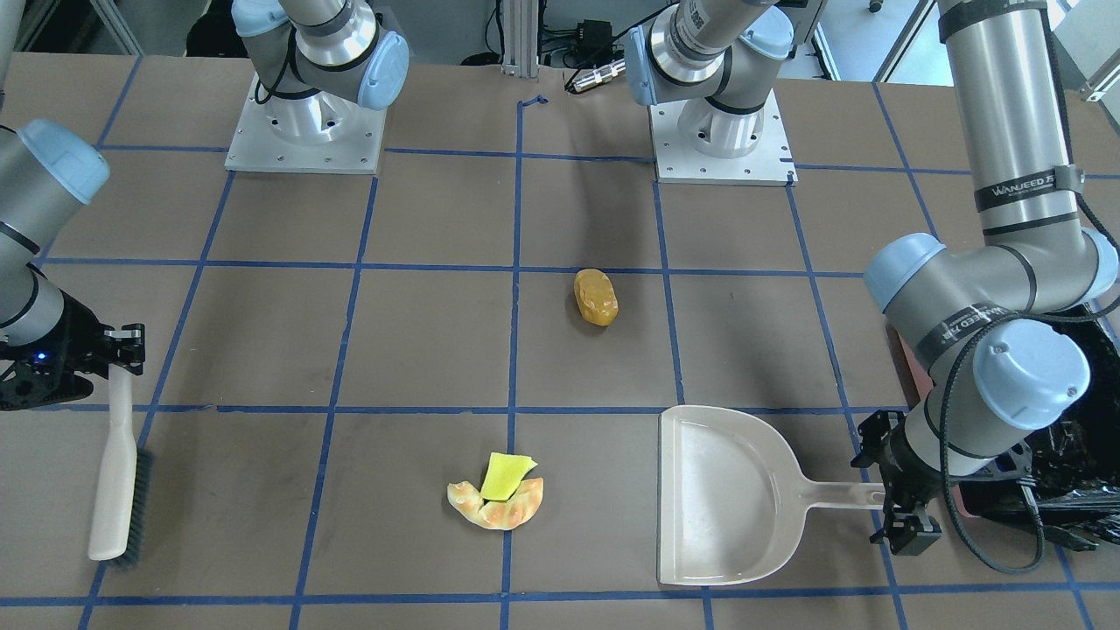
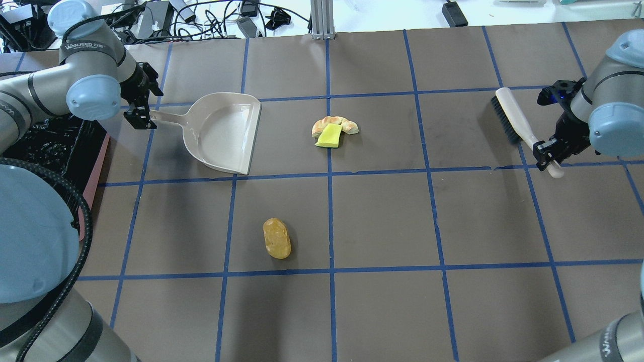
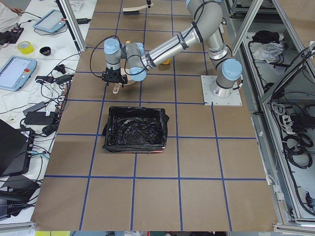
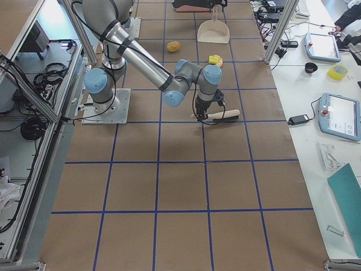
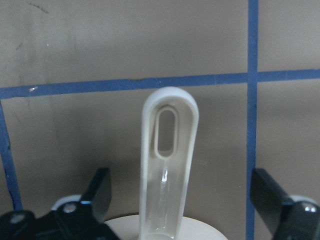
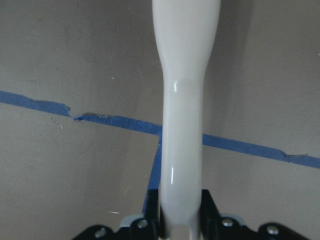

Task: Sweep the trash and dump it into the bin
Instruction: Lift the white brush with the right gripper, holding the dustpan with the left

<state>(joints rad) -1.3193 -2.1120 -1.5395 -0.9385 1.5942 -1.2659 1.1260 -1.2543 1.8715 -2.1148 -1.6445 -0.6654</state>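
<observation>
From my remote station, the only lettering I could read was the word "WANJEED", printed in white on a black strap (image 1: 1025,189) wrapped round the long tube of the left arm (image 1: 997,96), with smaller characters after it too blurred to make out. The same word stood on another strap (image 2: 83,46) near that arm's wrist joints in the overhead view. Only the first letters of it showed on a dark band (image 2: 611,346) round the right arm (image 2: 593,327) at the bottom corner.
</observation>
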